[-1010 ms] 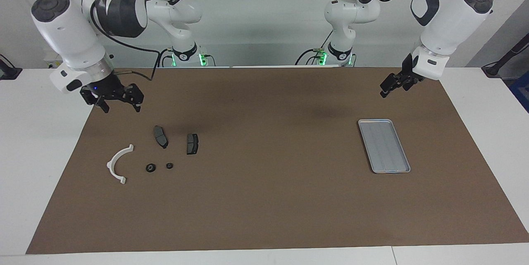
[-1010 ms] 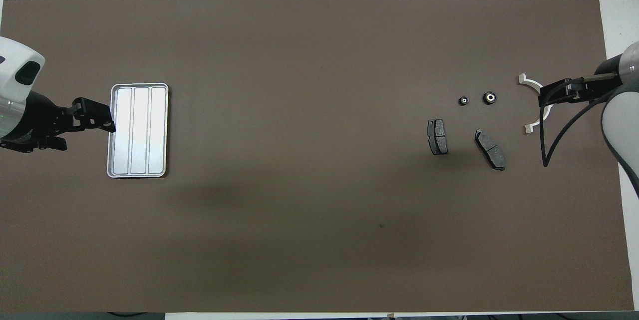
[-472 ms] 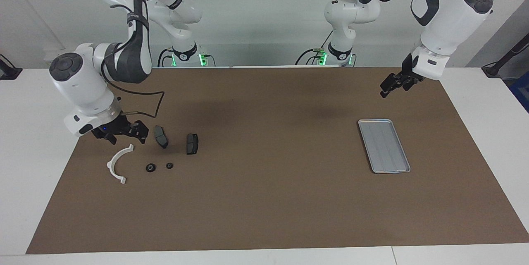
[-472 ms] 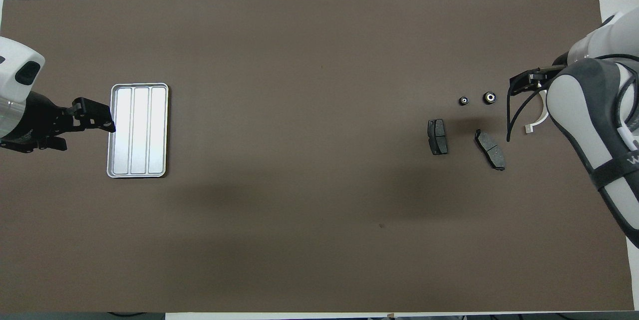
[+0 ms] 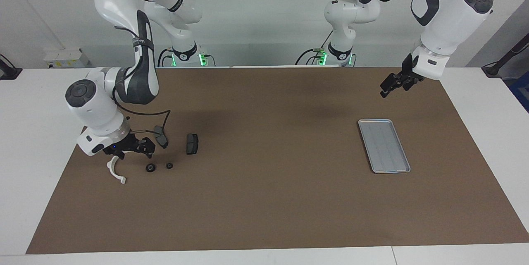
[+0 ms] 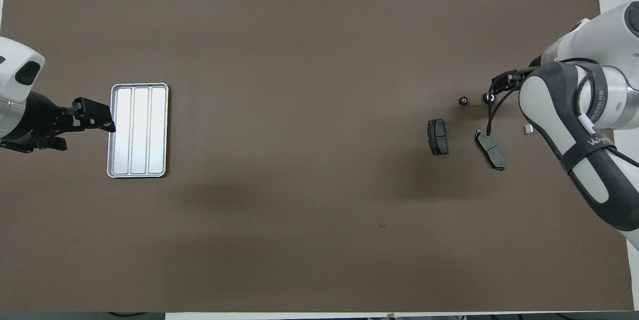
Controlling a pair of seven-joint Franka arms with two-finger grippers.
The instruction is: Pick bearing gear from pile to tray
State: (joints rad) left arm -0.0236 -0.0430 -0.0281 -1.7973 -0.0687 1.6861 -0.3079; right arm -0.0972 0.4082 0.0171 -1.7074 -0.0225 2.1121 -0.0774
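Note:
The pile lies at the right arm's end of the mat: a white semicircular bracket [image 5: 116,173], two dark brake-pad plates [image 5: 192,144] [image 5: 161,137] and two small black round gears [image 5: 151,168] [image 5: 169,165]. My right gripper [image 5: 134,155] is open and empty, low over the mat, above the bracket's end and just beside the larger gear [image 6: 488,97], which it partly covers in the overhead view. The silver tray [image 5: 384,146] lies empty at the left arm's end. My left gripper [image 5: 390,86] waits in the air beside the tray [image 6: 138,130].
A brown mat [image 5: 264,199] covers the table, with white table edges around it. The right arm's cable [image 5: 161,118] loops down over the nearer brake-pad plate. The right arm's forearm [image 6: 574,130] hides most of the bracket in the overhead view.
My right gripper has come down and away from the robots, from above the mat's edge to just above the bracket and the larger gear. The left arm and all parts have not moved.

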